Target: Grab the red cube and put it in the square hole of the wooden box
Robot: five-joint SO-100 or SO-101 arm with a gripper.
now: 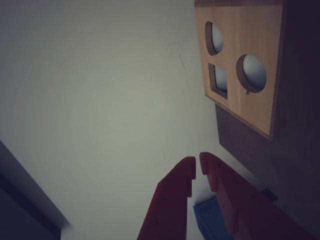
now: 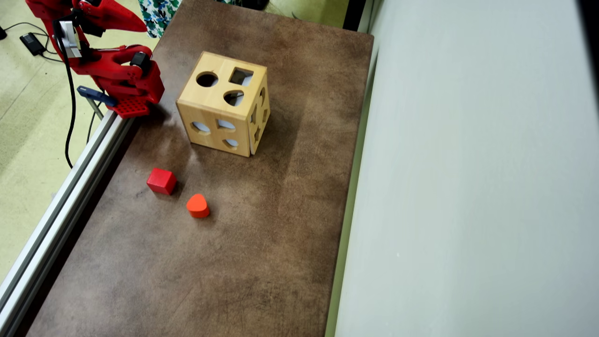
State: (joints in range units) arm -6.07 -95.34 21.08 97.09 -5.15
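In the overhead view the red cube (image 2: pixel 161 181) lies on the brown table, below and left of the wooden box (image 2: pixel 216 122). The box's top face carries the square hole (image 2: pixel 241 76) beside a round and a rounded-triangle opening. My red gripper (image 2: pixel 140 27) is folded back at the top left, well away from the cube and apart from the box. In the wrist view the gripper (image 1: pixel 198 167) is shut, with only a sliver between the tips and nothing held. The box (image 1: pixel 257 107) shows at the upper right there; the cube is out of that view.
An orange-red rounded-triangle block (image 2: pixel 197 206) lies just right of the cube. A metal rail (image 2: pixel 70 185) runs along the table's left edge, and a blue clamp (image 2: pixel 96 96) sits by the arm's base. A pale wall (image 2: pixel 468 187) bounds the table's right side.
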